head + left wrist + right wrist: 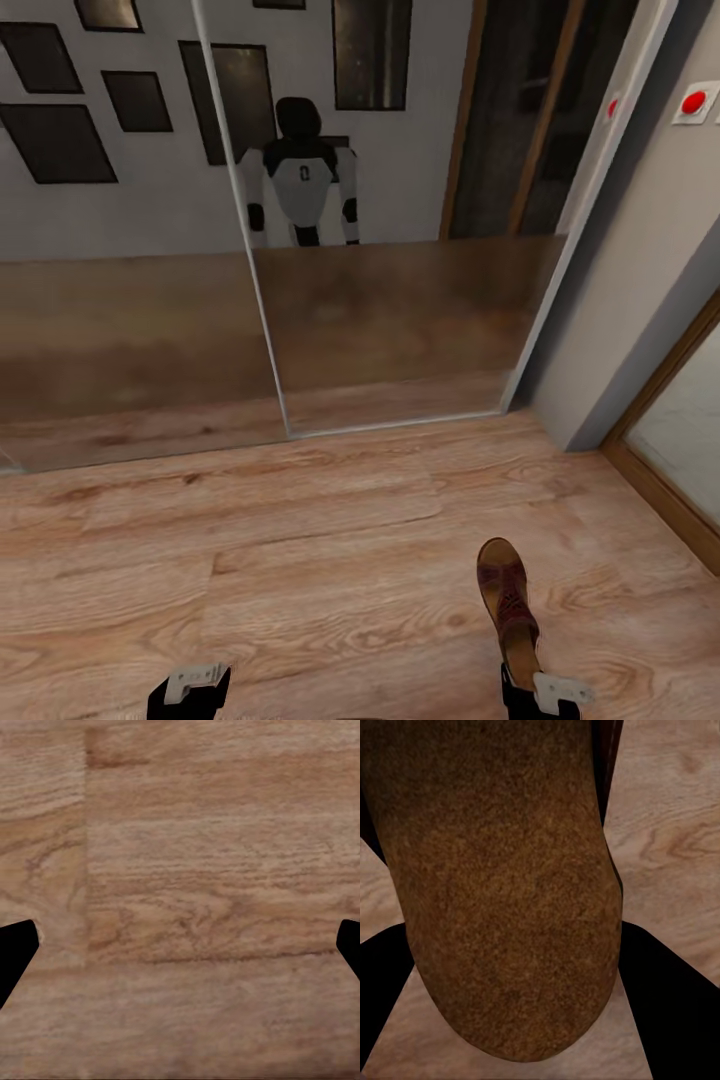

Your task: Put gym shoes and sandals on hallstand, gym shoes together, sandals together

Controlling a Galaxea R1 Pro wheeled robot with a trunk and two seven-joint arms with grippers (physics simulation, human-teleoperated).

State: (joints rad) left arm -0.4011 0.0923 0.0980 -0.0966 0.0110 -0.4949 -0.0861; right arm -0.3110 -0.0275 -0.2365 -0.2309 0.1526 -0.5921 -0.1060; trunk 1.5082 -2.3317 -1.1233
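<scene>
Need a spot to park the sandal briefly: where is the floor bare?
Bare floor runs from the mirror to the left pincer. Crowded only by the sandal in the right pincer, near the right wall.

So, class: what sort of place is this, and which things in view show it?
Probably a home corridor: light brown wood-plank floor, tall mirrored sliding panels reflecting the robot, and a wood-framed doorway on the right.

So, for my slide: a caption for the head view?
Right claw holds a sandal above the corridor floor, facing a mirror.
</scene>
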